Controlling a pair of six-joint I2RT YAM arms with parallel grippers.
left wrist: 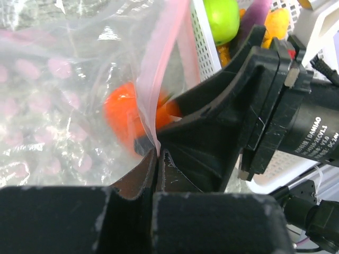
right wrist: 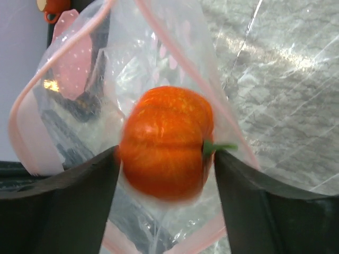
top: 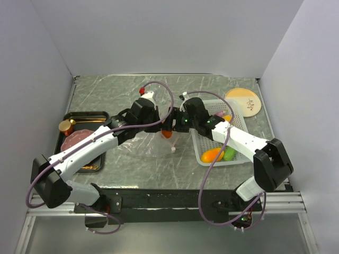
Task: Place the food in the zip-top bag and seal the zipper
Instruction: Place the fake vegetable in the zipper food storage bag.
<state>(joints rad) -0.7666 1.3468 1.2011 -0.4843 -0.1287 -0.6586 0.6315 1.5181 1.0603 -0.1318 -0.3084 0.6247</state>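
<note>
Covering the whole work area, a grey marbled tabletop (top: 132,90) sat boxed in by plain white walls (top: 159,37) on the left, far and right sides. Two arms met at its middle over one clear floppy plastic bag (right wrist: 132,69). The left claw (left wrist: 157,159) was clenched on the bag's thin pale pink zipper strip (left wrist: 159,69). The right claw (right wrist: 165,159) was opening around one glossy red-orange toy tomato (right wrist: 164,145) at the bag's open mouth.

Just right of the bag stood one white slotted plastic basket (top: 204,145). From above, four pieces showed in it: one orange mango (top: 212,154) and one green cucumber (top: 229,154) at the near end, and one yellow pepper (top: 226,118) and one purple eggplant farther back. The left wrist view added one green lime (left wrist: 221,18).

At the left, one black tray (top: 85,113) held one flat reddish-pink slab (top: 77,138). One round tan plate (top: 243,100) lay at the far right.
</note>
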